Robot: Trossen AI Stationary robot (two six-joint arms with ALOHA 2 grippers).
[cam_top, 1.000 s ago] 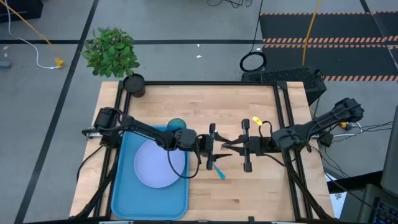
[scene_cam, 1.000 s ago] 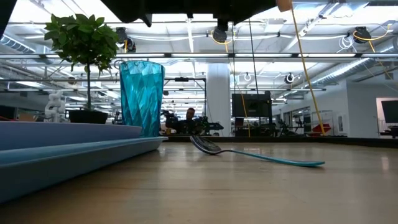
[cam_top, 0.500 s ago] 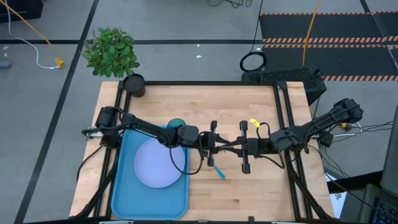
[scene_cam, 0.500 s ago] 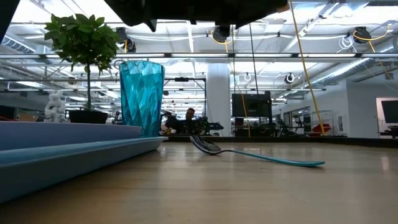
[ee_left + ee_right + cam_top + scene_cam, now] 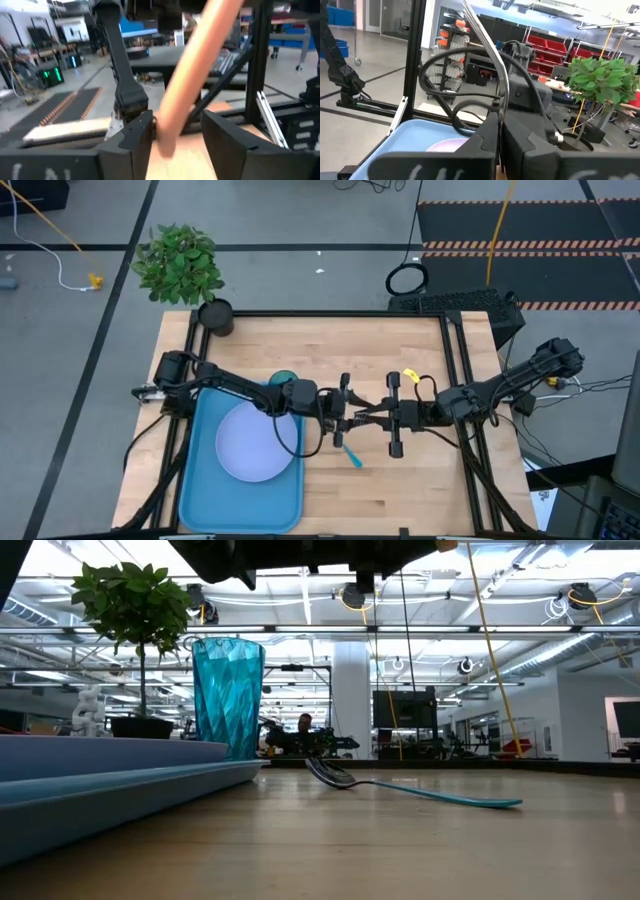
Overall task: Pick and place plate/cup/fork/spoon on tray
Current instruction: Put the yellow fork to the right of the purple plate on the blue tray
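The fork (image 5: 195,75) — light orange handle, silvery neck — hangs over mid-table, pinched at one end, I think: left gripper (image 5: 345,418) open around the handle, right gripper (image 5: 500,135) narrow on the metal. I see the spoon (image 5: 410,788) — blue handle — lying just below them, beside the tray (image 5: 200,480).

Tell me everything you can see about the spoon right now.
The spoon is small, with a dark glossy bowl and a slim light blue handle, plastic by its look. It lies flat on the bare wooden table, just off the blue tray, outside its rim. Only the table touches it.
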